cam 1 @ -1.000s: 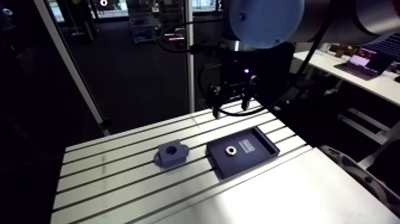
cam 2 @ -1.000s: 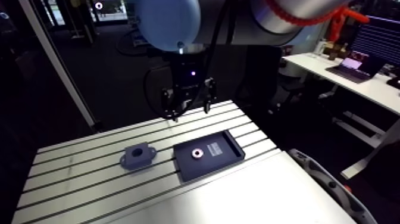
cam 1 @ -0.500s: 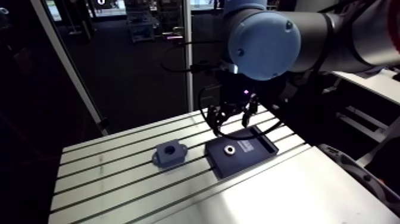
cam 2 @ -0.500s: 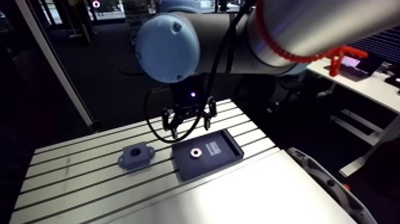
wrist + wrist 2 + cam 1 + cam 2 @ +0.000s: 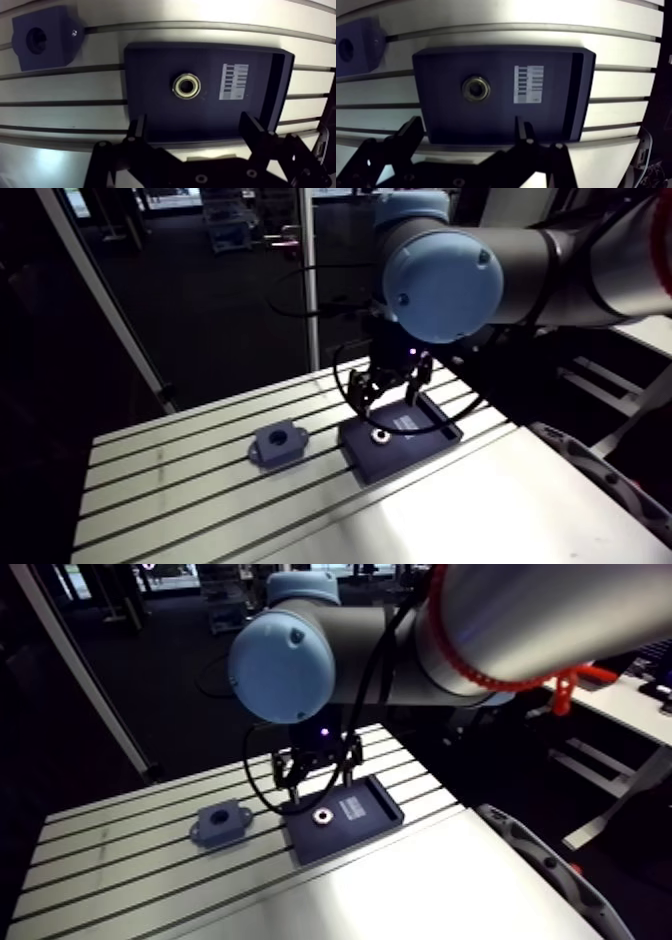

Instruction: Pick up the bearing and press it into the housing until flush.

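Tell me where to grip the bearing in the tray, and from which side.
Grip the bearing by its outer ring, across the diameter, straight from above. It lies flat, bore up, on the tray floor, clear of walls and label, so the open gripper likely fits either side.

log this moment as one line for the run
phase: pre-grasp | end effector: open, above tray | bearing: lying in tray, ungrasped | housing: beside tray, bore empty
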Controlling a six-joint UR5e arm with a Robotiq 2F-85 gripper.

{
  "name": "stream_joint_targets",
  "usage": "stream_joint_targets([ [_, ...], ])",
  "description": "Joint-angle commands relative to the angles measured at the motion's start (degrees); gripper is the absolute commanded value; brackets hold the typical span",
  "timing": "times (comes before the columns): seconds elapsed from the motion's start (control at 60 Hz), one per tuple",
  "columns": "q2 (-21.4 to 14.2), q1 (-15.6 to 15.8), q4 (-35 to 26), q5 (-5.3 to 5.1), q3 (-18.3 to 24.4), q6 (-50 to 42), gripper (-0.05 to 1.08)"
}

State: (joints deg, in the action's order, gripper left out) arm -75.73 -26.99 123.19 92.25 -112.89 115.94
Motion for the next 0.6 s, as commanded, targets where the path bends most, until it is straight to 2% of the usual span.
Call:
stream_joint_targets([
  [0.017,2.1,-0.3,1.2,-0.01,0.4,0.3,0.02],
  [0.217,2.9,-0.6,1.3,-0.01,0.4,0.7,0.05],
  [0.4,3.7,-0.6,1.4,-0.01,0.2,0.6,0.14],
  [0.6,5.3,-0.4,5.8,0.16,-0.4,0.5,0.21],
])
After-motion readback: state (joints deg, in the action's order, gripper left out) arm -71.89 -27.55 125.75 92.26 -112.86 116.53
